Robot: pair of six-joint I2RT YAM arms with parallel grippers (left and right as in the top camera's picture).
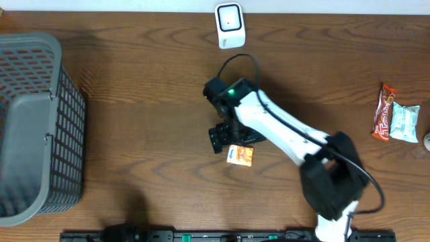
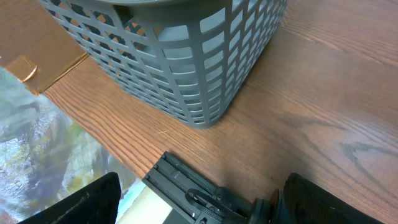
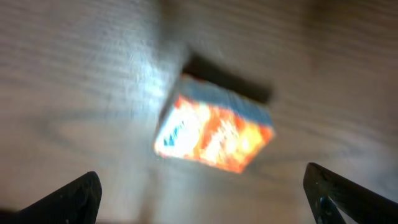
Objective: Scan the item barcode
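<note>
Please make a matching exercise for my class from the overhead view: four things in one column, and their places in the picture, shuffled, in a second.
Things
1. basket
2. white scanner
3. orange packet
4. red wrapper

Places
A. right edge
B. centre
C. left side
D. top, middle

Pairs: 1-C, 2-D, 3-B, 4-A

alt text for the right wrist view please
A small orange and white packet lies blurred on the brown wooden table, centred ahead of the right hand, whose two dark fingertips stand wide apart at the bottom corners.
</note>
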